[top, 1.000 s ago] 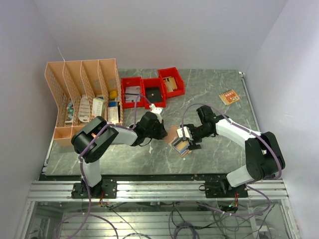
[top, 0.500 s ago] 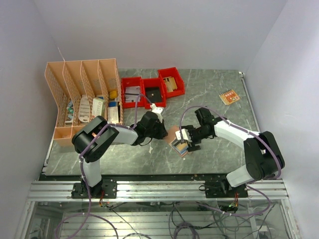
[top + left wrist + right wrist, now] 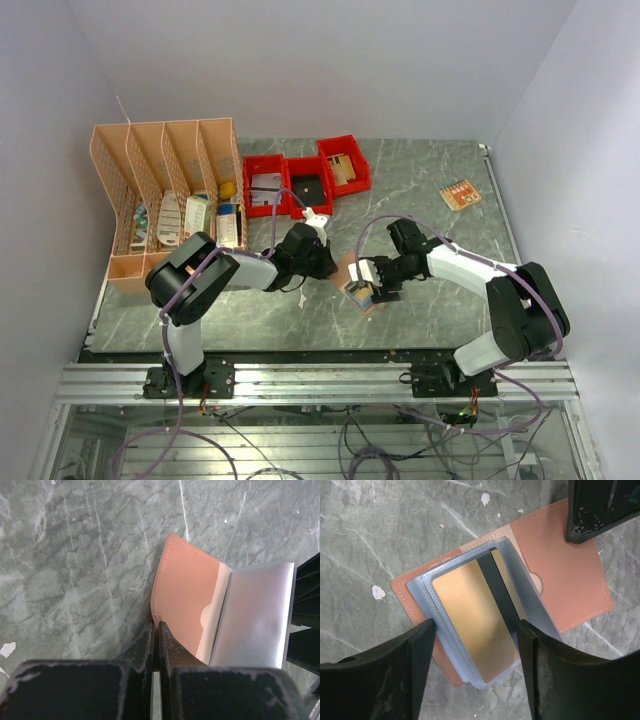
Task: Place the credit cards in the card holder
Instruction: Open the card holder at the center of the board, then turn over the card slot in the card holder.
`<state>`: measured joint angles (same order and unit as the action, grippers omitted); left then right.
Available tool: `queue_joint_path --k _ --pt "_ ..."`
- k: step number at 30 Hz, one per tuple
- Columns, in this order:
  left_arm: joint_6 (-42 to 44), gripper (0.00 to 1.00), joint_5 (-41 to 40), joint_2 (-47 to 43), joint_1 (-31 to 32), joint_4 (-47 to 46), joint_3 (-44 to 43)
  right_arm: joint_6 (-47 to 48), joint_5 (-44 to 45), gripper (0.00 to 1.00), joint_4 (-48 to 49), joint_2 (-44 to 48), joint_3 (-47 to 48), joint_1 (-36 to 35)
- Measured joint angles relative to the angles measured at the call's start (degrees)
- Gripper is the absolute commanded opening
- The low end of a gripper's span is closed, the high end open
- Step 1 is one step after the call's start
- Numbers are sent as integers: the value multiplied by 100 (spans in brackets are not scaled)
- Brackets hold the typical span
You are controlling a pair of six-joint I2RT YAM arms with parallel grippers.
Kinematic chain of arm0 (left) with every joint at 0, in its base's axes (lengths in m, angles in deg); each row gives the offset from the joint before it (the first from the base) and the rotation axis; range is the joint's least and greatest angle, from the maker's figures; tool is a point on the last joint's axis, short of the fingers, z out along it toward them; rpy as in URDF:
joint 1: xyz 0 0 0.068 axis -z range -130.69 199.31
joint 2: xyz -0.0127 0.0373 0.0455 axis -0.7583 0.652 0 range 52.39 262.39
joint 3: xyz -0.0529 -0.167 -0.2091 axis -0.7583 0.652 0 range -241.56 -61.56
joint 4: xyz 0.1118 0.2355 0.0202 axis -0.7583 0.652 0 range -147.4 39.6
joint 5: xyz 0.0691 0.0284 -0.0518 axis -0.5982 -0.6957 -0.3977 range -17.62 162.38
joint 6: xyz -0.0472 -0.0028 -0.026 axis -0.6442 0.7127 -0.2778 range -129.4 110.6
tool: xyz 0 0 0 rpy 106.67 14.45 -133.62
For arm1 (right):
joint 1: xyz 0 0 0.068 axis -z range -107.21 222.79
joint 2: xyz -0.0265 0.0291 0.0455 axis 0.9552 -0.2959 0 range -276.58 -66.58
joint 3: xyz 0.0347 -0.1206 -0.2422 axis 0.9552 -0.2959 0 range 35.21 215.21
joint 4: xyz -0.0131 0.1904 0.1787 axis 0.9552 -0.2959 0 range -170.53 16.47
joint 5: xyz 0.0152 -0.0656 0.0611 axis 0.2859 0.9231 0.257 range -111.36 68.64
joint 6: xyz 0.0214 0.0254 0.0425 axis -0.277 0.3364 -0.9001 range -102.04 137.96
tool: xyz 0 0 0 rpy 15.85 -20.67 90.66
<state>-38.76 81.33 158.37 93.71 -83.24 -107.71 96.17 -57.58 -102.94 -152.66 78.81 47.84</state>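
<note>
One gold card (image 3: pixel 465 630) with a dark stripe lies on the clear sleeves (image 3: pixel 422 592) of the card holder (image 3: pixel 570 580). The holder is spread open on the worktop (image 3: pixel 420 190), about midway between the left and right edges and nearer the near edge than the far one. You cannot tell from these views whether the card sits inside a pocket or only rests on top.

Expect the card to be light, stiff and slick, so take it by its long edges. The sleeves look floppy and one leaf stands up, so it will likely fold under a push. The leather panel is soft and may slide unless pinned.

Your left gripper (image 3: pixel 156 627) is clenched on the edge of the bare leather panel, which should steady it. Your right gripper (image 3: pixel 475 625) is spread wide, its fingers straddling the sleeve stack and card. It grasps nothing, and whether it touches the sleeves is unclear.

Farther off, red bins (image 3: pixel 305 180) sit toward the far edge and a peach organizer (image 3: pixel 165 190) fills the far left corner.
</note>
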Motion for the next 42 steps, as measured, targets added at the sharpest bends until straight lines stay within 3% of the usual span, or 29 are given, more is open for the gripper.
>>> queue_joint_path --k 3,8,15,21,27,37,42 --pt "37 7 4 4 -7 9 -13 -190 4 53 0 0 57 -7" --pt "116 7 2 22 -28 81 -83 -498 -46 51 0 0 289 -13" --pt "197 7 26 44 -31 212 -179 -750 -55 51 192 0 560 -13" --pt "216 7 46 57 -31 262 -223 -837 -44 58 236 -4 726 -13" --pt "212 7 83 68 -31 258 -223 -1034 57 52 367 -240 752 -13" --pt "140 7 232 96 -31 216 -221 -2358 758 51 1320 -1222 1644 -13" --pt "-46 8 251 68 -31 214 -175 -2822 660 56 1342 -1381 2011 28"
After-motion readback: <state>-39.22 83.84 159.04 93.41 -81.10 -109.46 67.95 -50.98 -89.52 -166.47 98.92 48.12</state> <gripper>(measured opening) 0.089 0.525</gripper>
